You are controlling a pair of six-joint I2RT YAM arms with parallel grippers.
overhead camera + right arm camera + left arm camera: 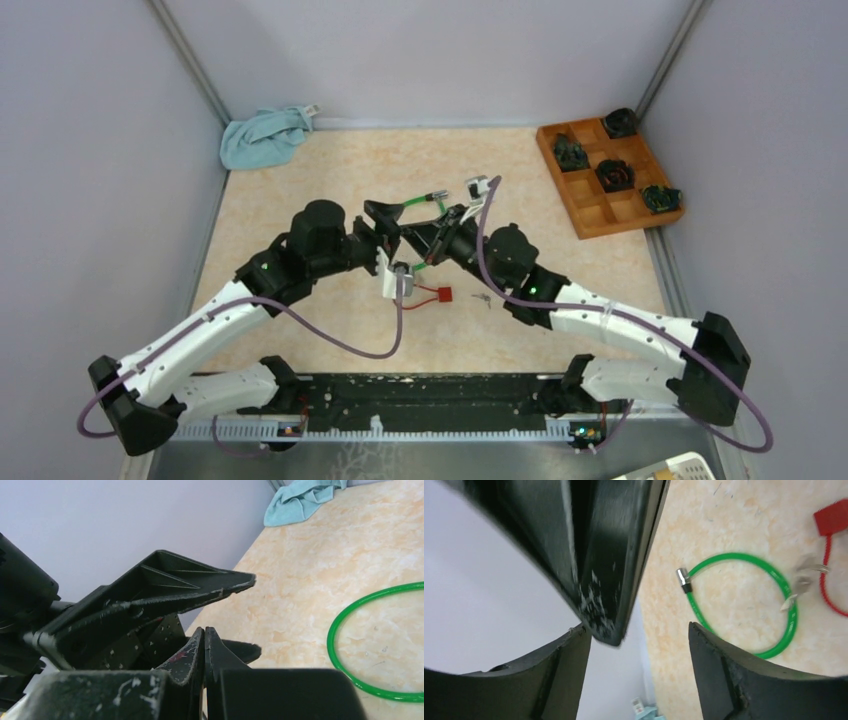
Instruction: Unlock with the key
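A green cable lock lies looped on the marbled tabletop, with its ends joined at the silver lock. A silver key rests across the loop, tied by a red cord to a red tag. My left gripper is open over the table left of the loop, its fingers holding nothing. The black finger of the right gripper hangs just above its gap. My right gripper is shut, pads pressed together with nothing visible between them. Part of the green cable lies to its right. Both grippers meet mid-table.
A crumpled light blue cloth lies in the far left corner. A wooden compartment tray with dark objects stands at the far right. Grey walls close in the table on three sides.
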